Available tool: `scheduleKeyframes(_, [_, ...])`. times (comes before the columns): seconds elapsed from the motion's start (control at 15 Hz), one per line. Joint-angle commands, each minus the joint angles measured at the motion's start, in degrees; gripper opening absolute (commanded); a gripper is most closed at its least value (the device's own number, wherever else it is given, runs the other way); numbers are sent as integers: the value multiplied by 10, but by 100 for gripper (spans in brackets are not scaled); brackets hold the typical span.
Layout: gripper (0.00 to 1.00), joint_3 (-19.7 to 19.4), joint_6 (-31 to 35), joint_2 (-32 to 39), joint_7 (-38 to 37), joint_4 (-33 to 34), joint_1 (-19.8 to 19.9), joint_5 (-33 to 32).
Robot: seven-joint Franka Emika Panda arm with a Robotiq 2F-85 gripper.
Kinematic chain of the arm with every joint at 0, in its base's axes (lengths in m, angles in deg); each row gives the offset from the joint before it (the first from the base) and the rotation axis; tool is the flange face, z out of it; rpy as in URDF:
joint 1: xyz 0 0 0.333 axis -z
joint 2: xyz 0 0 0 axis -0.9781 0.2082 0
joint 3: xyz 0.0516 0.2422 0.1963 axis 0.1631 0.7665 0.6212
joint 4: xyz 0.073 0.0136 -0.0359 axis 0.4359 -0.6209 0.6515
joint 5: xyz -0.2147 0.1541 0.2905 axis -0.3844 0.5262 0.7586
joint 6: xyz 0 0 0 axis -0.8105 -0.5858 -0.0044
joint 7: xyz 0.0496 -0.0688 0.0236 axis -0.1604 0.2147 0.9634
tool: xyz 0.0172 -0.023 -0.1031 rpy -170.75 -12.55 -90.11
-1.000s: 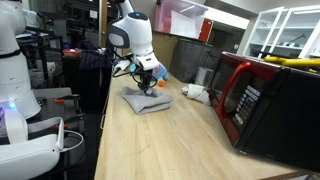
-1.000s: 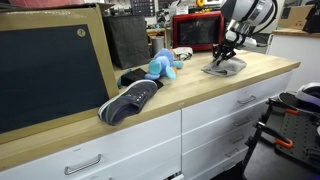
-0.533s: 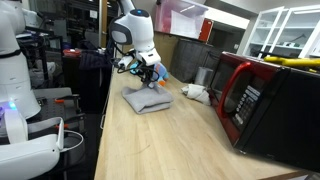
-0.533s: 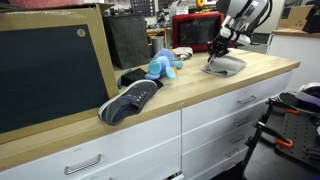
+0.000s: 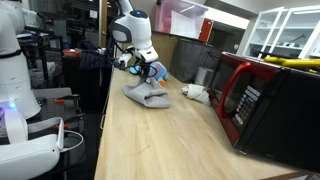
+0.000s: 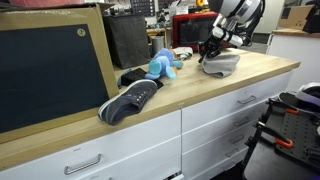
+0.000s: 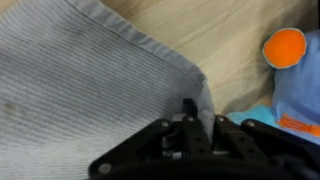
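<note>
A grey ribbed cloth [image 5: 148,96] lies on the wooden countertop [image 5: 160,140]; it also shows as the cloth [image 6: 221,64] near the counter's far end. My gripper [image 5: 144,71] is shut on one corner of it and holds that corner raised, so the cloth slopes up from the wood. In the wrist view the cloth [image 7: 90,90] fills the left side, and its corner is pinched between the dark jaws of the gripper [image 7: 192,112]. A blue plush toy [image 7: 298,95] with an orange part [image 7: 284,47] lies just beside the gripper.
A red microwave [image 5: 262,98] stands on the counter's side, with a white crumpled object [image 5: 196,93] before it. A dark shoe [image 6: 130,98] and the blue plush toy [image 6: 160,67] lie along the counter, next to a black board [image 6: 50,70].
The gripper has risen and moved back toward the plush toy with the cloth's corner in it. The cloth, flat and folded before, is now pulled up on one side.
</note>
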State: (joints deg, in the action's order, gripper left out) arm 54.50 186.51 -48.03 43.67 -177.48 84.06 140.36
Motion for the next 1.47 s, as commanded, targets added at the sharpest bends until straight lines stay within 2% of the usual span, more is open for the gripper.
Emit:
scheduleKeyframes(0.0, [43, -2, -9, 4, 7, 16, 4, 14])
scheduleKeyframes(0.33, [80, -23, 10, 10, 3, 23, 22, 0])
scheduleKeyframes(0.47, [95, -39, 9, 20, -2, 25, 33, -36])
scheduleKeyframes(0.53, [100, -49, 6, 23, -2, 23, 39, -65])
scheduleKeyframes(0.6, [60, -57, 6, 29, 0, 23, 43, -87])
scheduleKeyframes(0.67, [64, -67, 9, 34, -3, 23, 47, -111])
scheduleKeyframes(0.73, [64, -75, 8, 41, -6, 24, 50, -134])
scheduleKeyframes(1.0, [34, -121, -11, 66, -39, 22, 51, -252])
scheduleKeyframes(1.07, [25, -118, -17, 68, -57, 21, 66, -294])
scheduleKeyframes(1.2, [10, -132, -33, 68, -80, 21, 68, -358])
scheduleKeyframes(1.33, [0, -137, -53, 61, -88, 23, 73, -404])
scheduleKeyframes(1.4, [0, -141, -61, 59, -89, 25, 75, -421])
